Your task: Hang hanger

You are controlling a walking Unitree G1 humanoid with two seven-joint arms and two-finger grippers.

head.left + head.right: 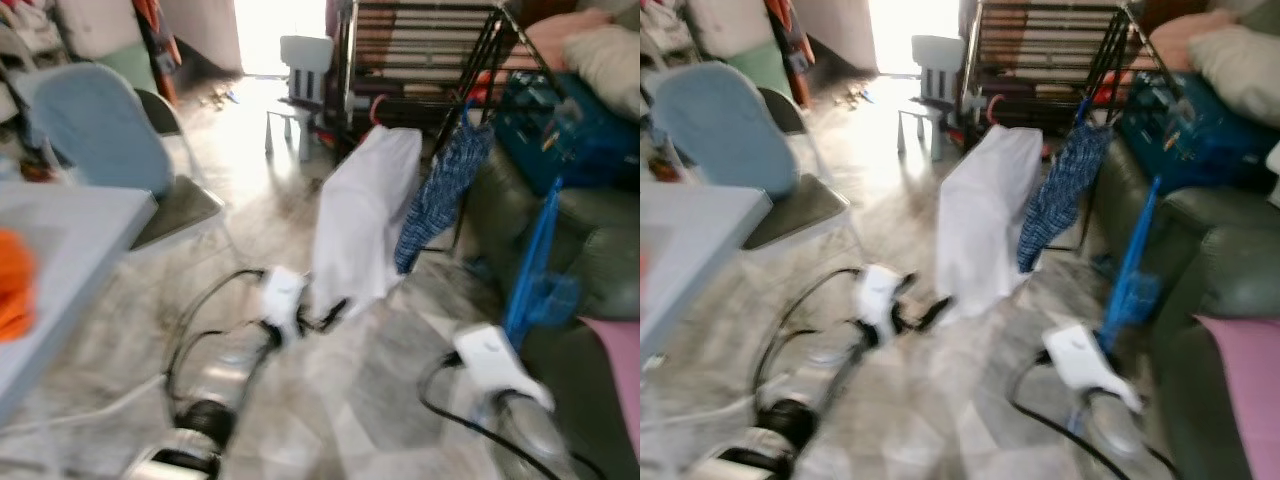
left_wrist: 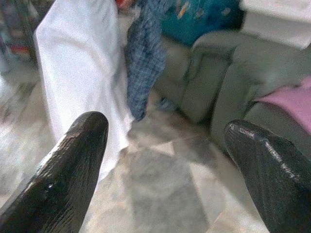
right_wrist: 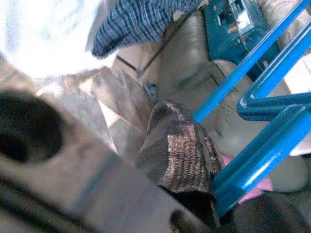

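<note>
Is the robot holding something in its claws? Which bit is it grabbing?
Yes. The right gripper holds the blue hanger, pinched on one of its blue bars low down. The left gripper is open and holds nothing.

glossy blue plastic hanger (image 3: 262, 87), white cloth (image 1: 362, 215)

sofa (image 1: 590, 250) right, seemingly open floor (image 1: 350, 390) ahead

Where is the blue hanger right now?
The blue hanger is on the robot's right side, held in the right gripper and standing up in front of the green sofa, just right of the blue checked cloth hanging on the rack.
</note>
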